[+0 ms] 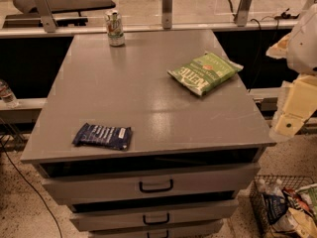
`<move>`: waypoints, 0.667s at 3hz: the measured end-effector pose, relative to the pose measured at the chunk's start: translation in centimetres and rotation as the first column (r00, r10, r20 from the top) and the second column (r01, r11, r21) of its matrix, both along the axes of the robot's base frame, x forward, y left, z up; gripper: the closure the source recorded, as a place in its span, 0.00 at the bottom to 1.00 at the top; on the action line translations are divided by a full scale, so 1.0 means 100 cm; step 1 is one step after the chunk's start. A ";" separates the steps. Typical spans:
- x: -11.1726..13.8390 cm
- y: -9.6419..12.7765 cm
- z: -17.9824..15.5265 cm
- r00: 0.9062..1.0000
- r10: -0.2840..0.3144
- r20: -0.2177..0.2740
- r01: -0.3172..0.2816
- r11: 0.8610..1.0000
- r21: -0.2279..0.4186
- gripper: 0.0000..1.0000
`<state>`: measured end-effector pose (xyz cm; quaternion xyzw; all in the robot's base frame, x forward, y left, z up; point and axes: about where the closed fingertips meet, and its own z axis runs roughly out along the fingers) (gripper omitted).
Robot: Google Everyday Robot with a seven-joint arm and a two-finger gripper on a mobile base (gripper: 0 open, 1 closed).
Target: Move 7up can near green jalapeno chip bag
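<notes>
Cream blocky pincer, right edge, under white shell.

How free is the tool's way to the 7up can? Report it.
Probably free. The tool sits off the right edge of the table; the 7up can stands upright at the far left corner. Only the green jalapeno chip bag lies near that line, flat and low, so the tool should pass over it.
</notes>
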<state>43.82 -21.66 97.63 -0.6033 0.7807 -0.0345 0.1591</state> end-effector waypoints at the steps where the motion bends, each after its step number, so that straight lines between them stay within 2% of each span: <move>1: 0.005 0.003 0.000 1.000 0.001 0.011 -0.001 1.000 0.012 0.00; 2: 0.036 0.019 -0.006 0.998 0.029 0.051 -0.032 0.998 0.059 0.00</move>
